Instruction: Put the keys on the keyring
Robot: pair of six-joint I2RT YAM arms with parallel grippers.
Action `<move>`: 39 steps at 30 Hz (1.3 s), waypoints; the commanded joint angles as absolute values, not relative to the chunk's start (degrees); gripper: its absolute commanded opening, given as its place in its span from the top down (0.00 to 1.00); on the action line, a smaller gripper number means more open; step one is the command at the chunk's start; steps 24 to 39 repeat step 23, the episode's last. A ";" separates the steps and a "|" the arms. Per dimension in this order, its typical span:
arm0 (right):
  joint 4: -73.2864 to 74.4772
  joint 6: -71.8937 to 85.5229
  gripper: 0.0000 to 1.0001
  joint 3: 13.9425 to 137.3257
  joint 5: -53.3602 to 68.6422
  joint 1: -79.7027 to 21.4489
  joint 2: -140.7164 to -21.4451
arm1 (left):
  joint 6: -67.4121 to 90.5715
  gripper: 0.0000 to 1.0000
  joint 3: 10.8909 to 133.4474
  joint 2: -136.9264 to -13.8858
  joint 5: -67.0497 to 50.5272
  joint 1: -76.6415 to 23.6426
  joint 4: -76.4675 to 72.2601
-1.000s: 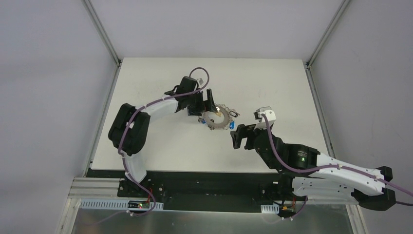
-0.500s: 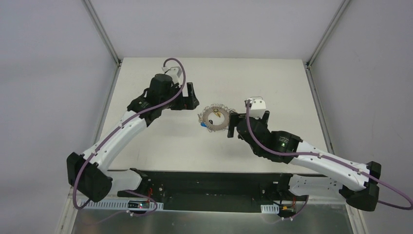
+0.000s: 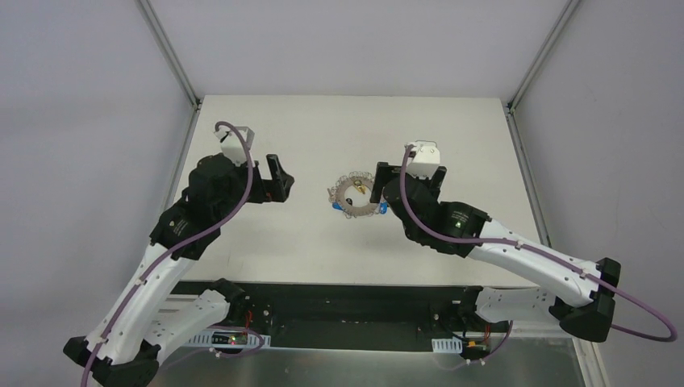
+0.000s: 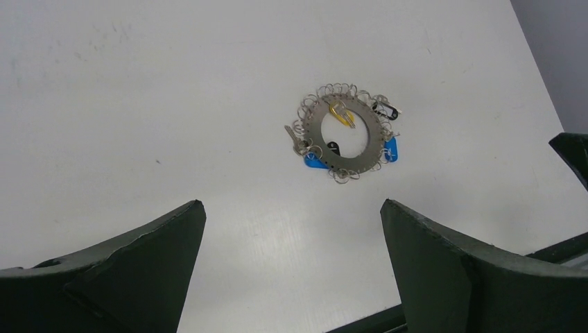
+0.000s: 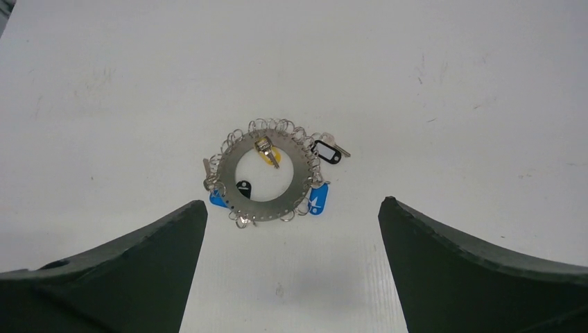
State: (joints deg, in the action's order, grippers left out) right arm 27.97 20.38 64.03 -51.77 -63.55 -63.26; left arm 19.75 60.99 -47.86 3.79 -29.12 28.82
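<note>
Jaws on both arms stand spread wide, nothing between them. Left gripper (image 4: 291,205) hangs above the white table (image 3: 452,129), off to the left of the keyring (image 5: 227,177) and well apart from it. Left wrist view shows its two dark fingers (image 4: 132,277) framing bare tabletop, ring lying farther ahead. Right gripper (image 5: 292,204) sits near the ring on its right side, fingers clear of it. Right wrist view has the ring ahead of the spread fingers, roughly centred between them.

Keyring lies flat near the middle of the table. Flat silvery band, open centre, outer rim fringed all round with small wire loops.

Noted on or at the ring, right wrist view:
- yellow key (image 5: 266,152): yellow head with silver blade across it, inside the opening against the upper edge of the band. Looks hooked to the band, but the link is too small to make out.
- left blue piece (image 5: 218,198): blue plastic, poking out from under the lower-left rim.
- right blue piece (image 5: 317,197): blue plastic, poking out at the lower-right rim among the loops.
- black tag (image 5: 326,151): black frame, white label, outside the upper-right rim, touching the loops; a bit of silver metal shows beside it.
- black teardrop (image 5: 243,187): small, inside the opening at lower left, against the band.
- silver key (image 5: 206,170): bare metal, at the left rim, just outside the loops.
</note>
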 commanded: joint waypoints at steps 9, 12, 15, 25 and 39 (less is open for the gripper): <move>27.89 21.10 0.01 72.04 -61.43 -63.35 -70.23 | 14.11 0.01 57.14 -38.62 8.79 -28.65 33.66; 28.50 20.78 0.01 72.89 -62.38 -63.37 -71.59 | 13.32 0.01 56.52 -37.12 8.91 -28.65 33.77; 28.91 20.62 0.01 73.21 -63.53 -63.45 -72.22 | 12.49 0.01 55.86 -35.72 9.15 -28.65 33.75; 29.65 19.94 0.01 72.75 -68.07 -64.38 -71.20 | 11.27 0.01 54.62 -35.25 7.94 -28.65 33.66; 29.65 19.94 0.01 72.75 -68.07 -64.38 -71.20 | 11.27 0.01 54.62 -35.25 7.94 -28.65 33.66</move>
